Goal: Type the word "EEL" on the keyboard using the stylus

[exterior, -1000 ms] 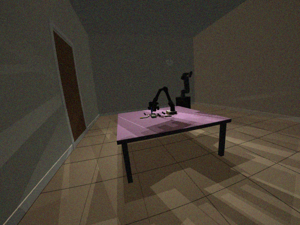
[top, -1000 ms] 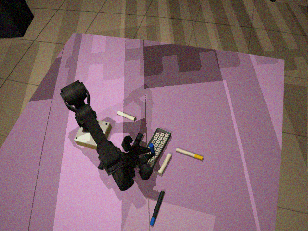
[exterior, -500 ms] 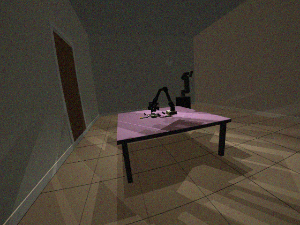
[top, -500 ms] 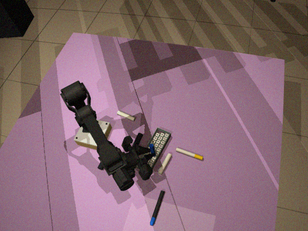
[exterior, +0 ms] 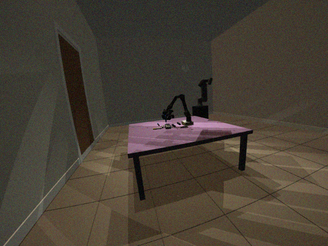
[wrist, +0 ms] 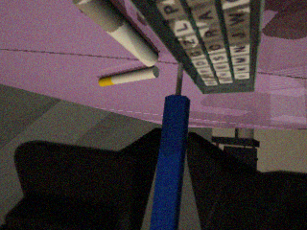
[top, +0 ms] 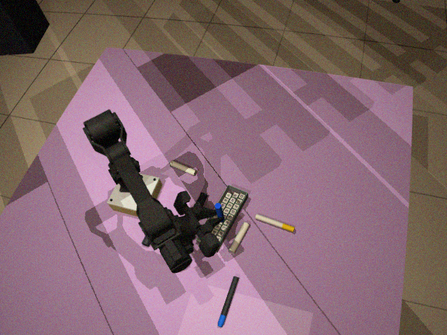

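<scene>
My gripper (top: pixel 219 216) (wrist: pixel 174 136) is shut on the blue stylus (top: pixel 218 208) (wrist: pixel 172 165), which shows between the two dark fingers in the wrist view. The stylus points down, and its thin grey metal tip (wrist: pixel 179 79) appears beside the long edge of the keyboard in the wrist view. Whether it touches a key is not clear. The keyboard (top: pixel 235 206) (wrist: pixel 257 48) (exterior: pixel 167 126) has a dark green frame and several rows of pale lettered keys. In the top view the gripper hides part of its lower end.
A pale cylinder (top: pixel 239 236) (wrist: pixel 134 44) lies close beside the keyboard. A white, yellow-ended marker (top: pixel 273 222) (wrist: pixel 133 76) lies beyond it. Another pale cylinder (top: pixel 183 167) lies near the arm's base block (top: pixel 150 180). A black, blue-ended pen (top: pixel 228 301) lies toward the bottom of the top view.
</scene>
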`<state>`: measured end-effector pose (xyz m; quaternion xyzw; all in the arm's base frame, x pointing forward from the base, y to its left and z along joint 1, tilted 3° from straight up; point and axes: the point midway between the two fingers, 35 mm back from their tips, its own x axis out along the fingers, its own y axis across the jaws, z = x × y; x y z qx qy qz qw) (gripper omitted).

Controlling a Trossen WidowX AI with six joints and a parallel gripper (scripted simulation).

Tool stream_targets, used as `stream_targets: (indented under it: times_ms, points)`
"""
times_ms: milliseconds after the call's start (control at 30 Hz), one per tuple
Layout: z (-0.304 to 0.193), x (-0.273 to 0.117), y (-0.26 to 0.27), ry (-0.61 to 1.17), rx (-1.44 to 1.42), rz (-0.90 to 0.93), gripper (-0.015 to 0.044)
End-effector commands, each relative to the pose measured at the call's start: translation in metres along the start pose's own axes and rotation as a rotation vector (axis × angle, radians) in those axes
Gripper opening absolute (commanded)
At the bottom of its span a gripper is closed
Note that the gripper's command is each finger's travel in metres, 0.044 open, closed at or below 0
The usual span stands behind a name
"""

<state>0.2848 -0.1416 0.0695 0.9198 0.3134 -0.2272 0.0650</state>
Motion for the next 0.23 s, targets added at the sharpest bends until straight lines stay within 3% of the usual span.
stream_targets:
  times_ms: [0,200]
  points:
    - [-0.0044,-0.0022,0.0012,0.003,-0.009,0.002,0.0081]
    - [-0.0022,-0.0013,0.0001,0.000,-0.001,0.000,0.0084]
